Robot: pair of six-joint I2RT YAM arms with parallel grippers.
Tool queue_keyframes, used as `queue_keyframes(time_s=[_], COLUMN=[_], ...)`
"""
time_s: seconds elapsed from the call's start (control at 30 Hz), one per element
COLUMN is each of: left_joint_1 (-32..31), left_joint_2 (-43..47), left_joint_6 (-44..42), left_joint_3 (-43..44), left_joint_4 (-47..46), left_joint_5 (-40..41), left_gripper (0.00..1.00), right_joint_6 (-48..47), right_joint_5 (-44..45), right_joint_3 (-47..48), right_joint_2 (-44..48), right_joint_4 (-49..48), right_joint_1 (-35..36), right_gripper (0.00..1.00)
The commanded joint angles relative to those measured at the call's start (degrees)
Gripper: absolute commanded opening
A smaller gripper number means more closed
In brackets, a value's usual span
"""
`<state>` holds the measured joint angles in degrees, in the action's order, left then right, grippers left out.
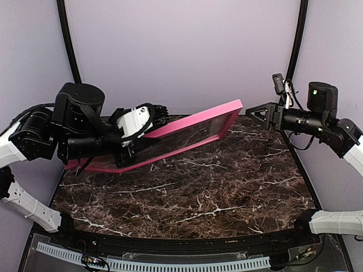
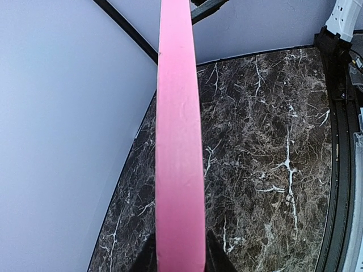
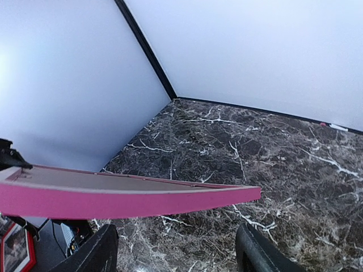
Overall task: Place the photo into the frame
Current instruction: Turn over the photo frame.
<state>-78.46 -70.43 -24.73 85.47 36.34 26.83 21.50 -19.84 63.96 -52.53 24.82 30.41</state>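
Note:
The frame (image 1: 198, 120), a thin pink rectangle, hangs tilted above the marble table (image 1: 198, 192), its right corner highest. My left gripper (image 1: 142, 136) is shut on its left part. In the left wrist view the pink rail (image 2: 178, 141) runs straight out from between the dark fingers (image 2: 144, 258). My right gripper (image 1: 258, 113) is open just right of the raised corner and does not touch it. In the right wrist view the frame's edge (image 3: 113, 198) crosses above the gap between the spread fingers (image 3: 258, 252). The photo is not in view.
Pale walls with black corner posts (image 1: 67, 39) enclose the table on three sides. A black rim (image 1: 170, 241) runs along the near edge. Something with a red border (image 3: 17, 249) lies off the table at the lower left of the right wrist view.

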Motion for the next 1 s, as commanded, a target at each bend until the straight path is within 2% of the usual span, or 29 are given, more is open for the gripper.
queue_keyframes(time_s=[0.0,0.27,0.67,0.97], left_joint_1=[2.6,10.2,20.9,22.8], left_joint_2=[3.6,2.7,-6.8,-11.2], left_joint_6=[-0.8,0.9,-1.1,-3.8], left_joint_3=[4.1,8.5,14.6,18.7], left_joint_4=[0.6,9.0,16.5,18.6], left_joint_5=[-3.8,-13.9,-26.4,-32.2], left_gripper=[0.00,0.00,0.00,0.00], right_joint_6=[-4.9,-11.9,-23.7,-32.3], right_joint_5=[-4.8,-4.0,6.4,16.5], right_joint_3=[-1.1,0.1,14.9,29.9], right_joint_2=[1.0,-1.5,-11.7,-25.4], right_joint_4=[-7.1,-7.1,8.6,21.6], right_joint_1=[1.3,7.0,17.1,26.8], right_gripper=[0.73,0.75,0.76,0.75])
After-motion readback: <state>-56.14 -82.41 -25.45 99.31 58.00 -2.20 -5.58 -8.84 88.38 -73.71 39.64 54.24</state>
